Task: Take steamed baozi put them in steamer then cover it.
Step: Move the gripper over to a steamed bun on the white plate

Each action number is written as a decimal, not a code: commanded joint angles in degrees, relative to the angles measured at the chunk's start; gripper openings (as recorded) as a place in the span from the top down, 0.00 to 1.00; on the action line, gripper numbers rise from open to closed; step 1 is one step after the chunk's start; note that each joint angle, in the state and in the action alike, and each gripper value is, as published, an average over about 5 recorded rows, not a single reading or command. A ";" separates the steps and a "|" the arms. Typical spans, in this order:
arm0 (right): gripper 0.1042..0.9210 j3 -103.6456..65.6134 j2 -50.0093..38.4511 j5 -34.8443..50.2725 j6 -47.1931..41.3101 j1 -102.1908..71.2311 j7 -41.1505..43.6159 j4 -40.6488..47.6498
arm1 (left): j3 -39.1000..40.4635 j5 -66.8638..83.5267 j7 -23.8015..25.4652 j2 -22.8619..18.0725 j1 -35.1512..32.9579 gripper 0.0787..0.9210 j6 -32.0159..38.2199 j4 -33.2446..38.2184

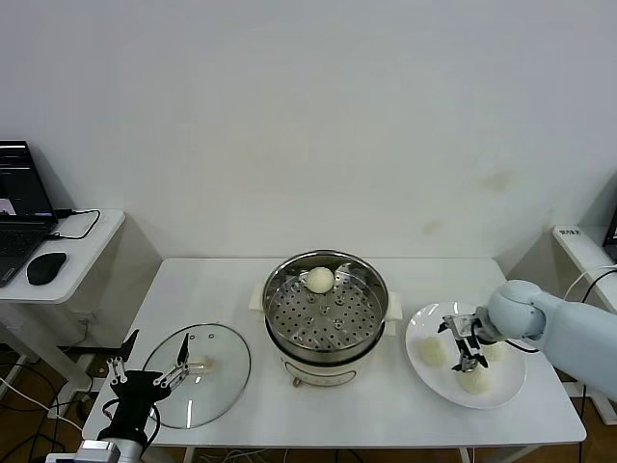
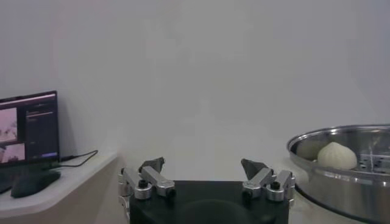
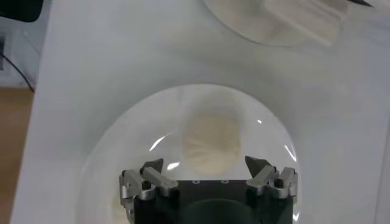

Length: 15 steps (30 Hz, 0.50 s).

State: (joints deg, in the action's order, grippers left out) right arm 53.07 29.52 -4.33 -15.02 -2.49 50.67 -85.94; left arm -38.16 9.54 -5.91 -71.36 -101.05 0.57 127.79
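Observation:
The steamer (image 1: 325, 333) stands mid-table with one baozi (image 1: 319, 280) at the back of its perforated floor; that baozi also shows in the left wrist view (image 2: 337, 156). Three more baozi (image 1: 434, 351) lie on a white plate (image 1: 439, 383) at the right. My right gripper (image 1: 462, 343) is open just above them. In the right wrist view its fingers (image 3: 207, 164) stand apart over one baozi (image 3: 211, 143) without touching it. The glass cover (image 1: 217, 386) lies flat at the front left. My left gripper (image 1: 154, 355) is open and empty by the cover's near-left edge.
A side table at the far left holds a laptop (image 1: 19, 217) and a mouse (image 1: 45, 267). The steamer's white base handle (image 3: 298, 21) lies just beyond the plate (image 3: 122, 158) in the right wrist view. The table's front edge is close to plate and cover.

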 commanded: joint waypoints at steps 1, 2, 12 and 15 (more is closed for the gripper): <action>0.12 -2.19 2.14 -0.77 -0.02 -2.43 -0.62 3.28 | -0.03 -0.03 0.04 0.02 -0.04 0.12 0.01 -0.02; 0.12 -2.30 2.31 -0.77 -0.05 -2.67 -0.58 3.37 | -0.02 -0.03 0.05 0.02 -0.07 0.12 0.01 -0.01; 0.15 -3.81 4.25 -1.52 -0.32 -4.13 -1.08 4.84 | 0.03 -0.07 0.06 -0.05 -0.09 0.12 0.02 0.00; 0.18 -3.98 4.56 -1.61 -0.45 -4.49 -1.04 5.10 | -0.09 -0.06 0.06 -0.03 -0.21 0.12 0.06 0.00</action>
State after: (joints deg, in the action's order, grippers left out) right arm 49.68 33.36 -5.60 -15.45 -6.36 49.89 -81.73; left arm -38.27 9.50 -5.88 -71.44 -101.24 0.63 127.79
